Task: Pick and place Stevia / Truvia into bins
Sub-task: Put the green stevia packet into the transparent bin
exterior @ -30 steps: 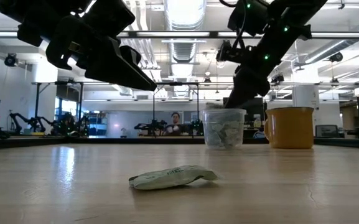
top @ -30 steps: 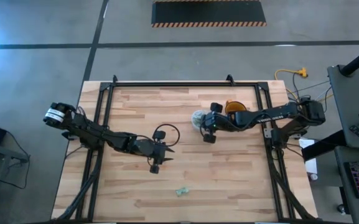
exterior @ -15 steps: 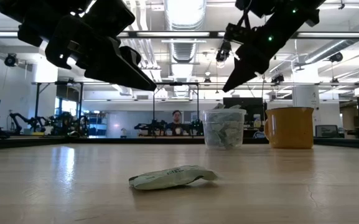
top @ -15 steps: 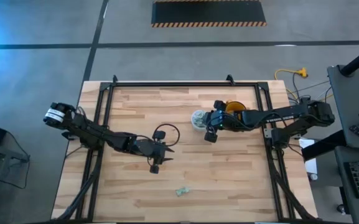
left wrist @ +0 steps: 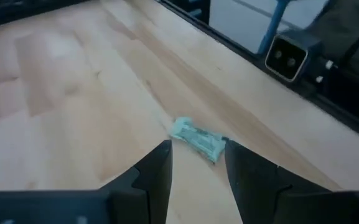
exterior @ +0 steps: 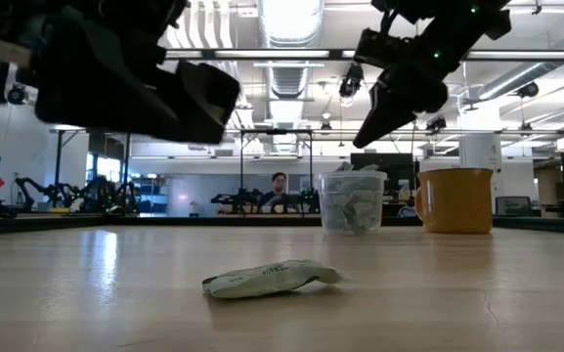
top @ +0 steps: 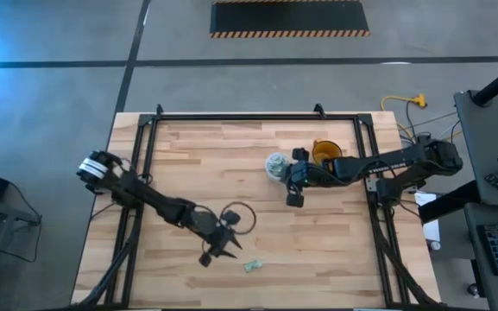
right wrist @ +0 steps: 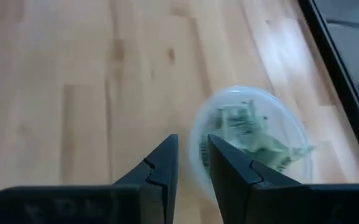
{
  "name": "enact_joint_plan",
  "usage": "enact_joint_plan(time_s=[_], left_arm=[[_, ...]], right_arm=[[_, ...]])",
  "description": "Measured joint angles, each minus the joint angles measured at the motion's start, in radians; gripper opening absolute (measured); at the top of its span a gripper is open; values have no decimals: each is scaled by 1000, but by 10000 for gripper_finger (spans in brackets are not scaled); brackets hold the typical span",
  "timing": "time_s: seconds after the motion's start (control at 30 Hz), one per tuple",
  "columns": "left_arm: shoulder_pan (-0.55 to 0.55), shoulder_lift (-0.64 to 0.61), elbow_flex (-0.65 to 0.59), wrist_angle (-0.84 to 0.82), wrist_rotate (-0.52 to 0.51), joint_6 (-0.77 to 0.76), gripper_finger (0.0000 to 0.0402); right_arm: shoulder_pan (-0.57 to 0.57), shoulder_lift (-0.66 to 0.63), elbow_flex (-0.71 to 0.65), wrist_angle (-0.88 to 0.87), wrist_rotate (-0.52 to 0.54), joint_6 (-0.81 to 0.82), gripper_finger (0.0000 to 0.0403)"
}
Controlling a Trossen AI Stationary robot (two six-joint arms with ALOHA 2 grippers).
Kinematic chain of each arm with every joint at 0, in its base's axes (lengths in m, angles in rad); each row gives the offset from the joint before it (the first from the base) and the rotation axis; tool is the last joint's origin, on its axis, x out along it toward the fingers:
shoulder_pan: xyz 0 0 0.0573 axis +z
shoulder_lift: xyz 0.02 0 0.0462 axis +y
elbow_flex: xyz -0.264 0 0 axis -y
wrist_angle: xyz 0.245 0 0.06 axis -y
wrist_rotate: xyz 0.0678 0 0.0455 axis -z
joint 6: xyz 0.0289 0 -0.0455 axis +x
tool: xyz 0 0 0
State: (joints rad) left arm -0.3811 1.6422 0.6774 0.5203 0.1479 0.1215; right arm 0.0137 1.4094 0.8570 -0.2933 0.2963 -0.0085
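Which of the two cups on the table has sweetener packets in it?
The clear plastic cup, stuffed with pale green packets; the orange cup beside it is opaque.

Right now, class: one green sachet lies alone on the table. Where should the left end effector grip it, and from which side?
Probably from above, fingers closing across the narrow middle of the sachet. It lies flat and slightly crumpled on the table, so only its long edges offer purchase. The left end effector hovers open, not yet straddling it.
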Motion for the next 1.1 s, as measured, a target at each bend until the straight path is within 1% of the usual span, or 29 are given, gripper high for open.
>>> enact_joint_plan(time_s=[0.1, 0.37, 0.5, 0.6, 0.67, 0.9, 1.1], left_arm=[[-14, 79, 41, 24, -2, 24, 132], [-15, 272, 156, 21, 6, 17, 132], [-15, 335, 209, 22, 47, 17, 132], [-12, 355, 234, 21, 110, 17, 132], [-12, 355, 238, 20, 129, 17, 132], [-12, 353, 233, -13, 132, 16, 132], [-12, 351, 234, -32, 132, 16, 131]], right_arm=[[34, 0, 1, -11, -7, -9, 74], [115, -13, 21, -80, -9, -14, 79], [147, -38, 25, -97, -9, -13, 74], [161, -57, 25, -100, -9, -10, 69], [170, -69, 25, -99, -7, -9, 68], [184, -93, 24, -103, -7, 14, 71], [187, -93, 24, -119, -7, 24, 64]])
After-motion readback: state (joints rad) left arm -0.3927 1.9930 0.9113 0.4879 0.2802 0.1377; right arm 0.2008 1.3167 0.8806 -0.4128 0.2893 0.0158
